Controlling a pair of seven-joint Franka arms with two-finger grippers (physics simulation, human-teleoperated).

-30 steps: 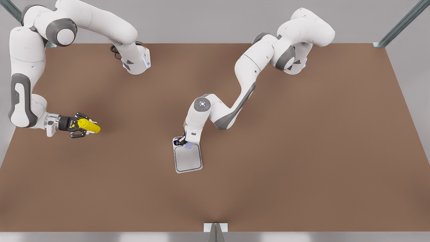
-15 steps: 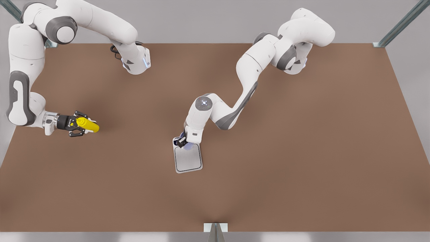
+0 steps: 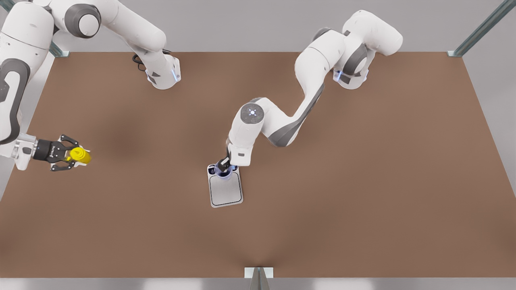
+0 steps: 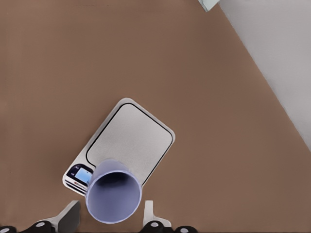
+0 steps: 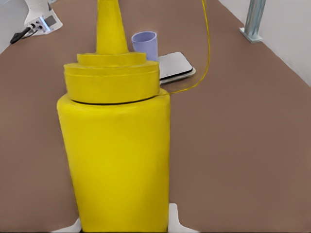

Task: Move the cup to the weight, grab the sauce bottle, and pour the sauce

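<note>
The lavender cup (image 3: pixel 223 172) (image 4: pixel 114 199) stands upright on the silver-grey weight (image 3: pixel 225 191) (image 4: pixel 131 136), at its display end. My left gripper (image 3: pixel 222 166) hangs above the cup, open, its fingers (image 4: pixel 69 216) wide on either side of the rim and not touching it. Near the table's edge on the front view's left, my right gripper (image 3: pixel 74 156) is shut on the yellow sauce bottle (image 3: pixel 80 155) (image 5: pixel 116 145), held upright off the table with the nozzle up. The right wrist view shows the cup (image 5: pixel 145 43) on the weight (image 5: pixel 175 65) in the distance.
The brown table (image 3: pixel 363 181) stretches wide between the bottle and the weight. Both arm bases (image 3: pixel 163 74) (image 3: pixel 350 78) sit at the back edge. Metal posts (image 3: pixel 479 30) stand at the back corners and a small bracket (image 3: pixel 258 273) at the front edge.
The right gripper has lifted the bottle and carried it toward the front view's left. The left gripper has let go of the cup and risen.
</note>
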